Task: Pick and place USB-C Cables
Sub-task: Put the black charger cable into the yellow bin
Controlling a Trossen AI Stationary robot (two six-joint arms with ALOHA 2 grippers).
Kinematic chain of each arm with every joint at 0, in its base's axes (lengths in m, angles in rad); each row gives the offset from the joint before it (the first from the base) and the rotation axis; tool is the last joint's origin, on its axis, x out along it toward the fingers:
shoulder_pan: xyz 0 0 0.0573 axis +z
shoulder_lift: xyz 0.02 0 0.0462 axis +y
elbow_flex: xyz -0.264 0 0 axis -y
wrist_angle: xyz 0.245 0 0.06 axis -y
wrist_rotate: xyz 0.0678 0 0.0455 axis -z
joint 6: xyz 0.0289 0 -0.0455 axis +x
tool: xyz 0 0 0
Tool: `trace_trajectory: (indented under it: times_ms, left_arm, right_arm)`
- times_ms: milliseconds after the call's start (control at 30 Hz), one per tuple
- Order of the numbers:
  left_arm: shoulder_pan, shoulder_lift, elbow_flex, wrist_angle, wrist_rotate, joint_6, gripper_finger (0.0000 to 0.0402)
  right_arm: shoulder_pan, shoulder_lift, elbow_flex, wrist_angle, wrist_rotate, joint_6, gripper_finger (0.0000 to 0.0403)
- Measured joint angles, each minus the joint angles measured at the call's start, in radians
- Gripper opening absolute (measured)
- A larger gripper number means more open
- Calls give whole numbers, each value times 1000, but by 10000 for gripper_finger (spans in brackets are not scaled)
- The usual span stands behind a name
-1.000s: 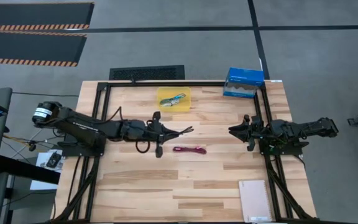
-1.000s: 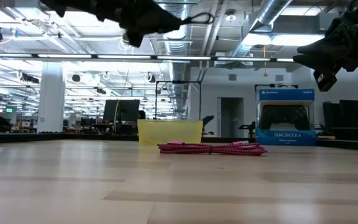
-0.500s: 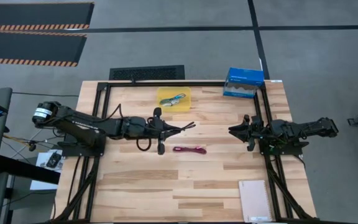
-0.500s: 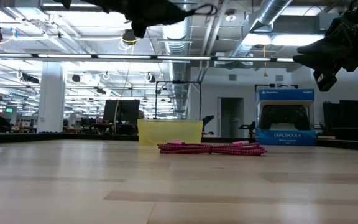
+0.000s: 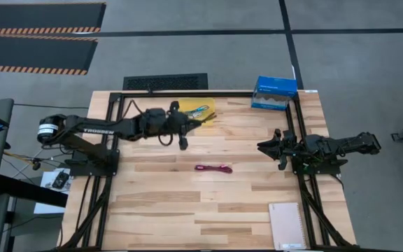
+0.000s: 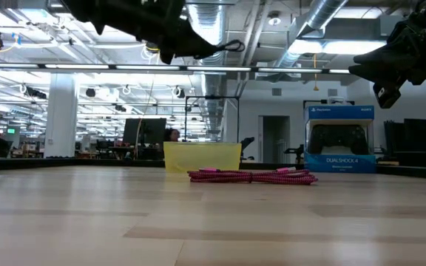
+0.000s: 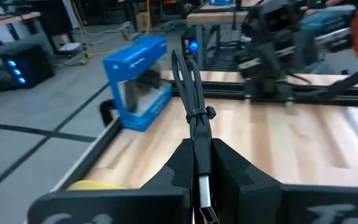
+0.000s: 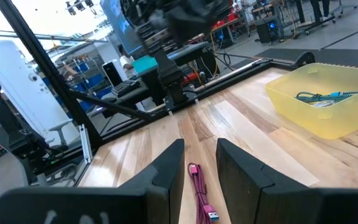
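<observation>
My left gripper [image 5: 189, 126] is shut on the black USB-C cable [image 5: 200, 122], level with the near left corner of the yellow bin [image 5: 208, 106]. The cable sticks out past the fingers, black cable [image 7: 189, 93], and shows high in the low view, black cable [image 6: 229, 46]. A teal and a white cable [image 5: 197, 110] lie inside the bin, teal cable [image 8: 321, 96]. The magenta-red cable [image 5: 213, 168] lies flat on the table's middle, magenta-red cable [image 6: 251, 176]. My right gripper [image 5: 262, 147] waits open near the right edge, raised, right gripper [image 8: 199, 155]. My left gripper pinches the bundled black cable by one end [image 7: 199, 140] between its two fingers. The fingers lie along it, roughly level, pointing toward the table's right. The cable is lifted clear and sticks straight out beyond the fingertips, its tied middle [image 7: 201, 114] and looped end free.
A blue controller box [image 5: 274, 93] stands at the far right corner, box [image 6: 339, 139]. A pale notebook [image 5: 287, 225] lies at the near right edge. A black frame [image 5: 187, 94] runs around the table's far and side edges. Bare wood lies around the magenta-red cable.
My left gripper has swung from the table's middle toward the far edge, carrying the black cable up to the yellow bin's near left corner; it stays shut on it. The magenta-red cable and my right arm have kept still.
</observation>
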Motion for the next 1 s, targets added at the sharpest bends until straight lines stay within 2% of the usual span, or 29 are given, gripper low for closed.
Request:
trace_trajectory:
  times_ms: [533, 667, 833, 1000]
  left_arm:
    - [357, 0, 0, 2, 154, 68, 8]
    - [387, 0, 0, 2, 216, 58, 8]
    - [389, 4, 0, -8, 219, 83, 8]
    - [396, 73, 0, -2, 250, 79, 8]
  right_arm:
    - [0, 0, 0, 0, 0, -2, 118]
    - [0, 0, 0, 0, 0, -14, 118]
    - [0, 0, 0, 0, 3, -26, 118]
    - [0, 0, 0, 0, 3, -26, 118]
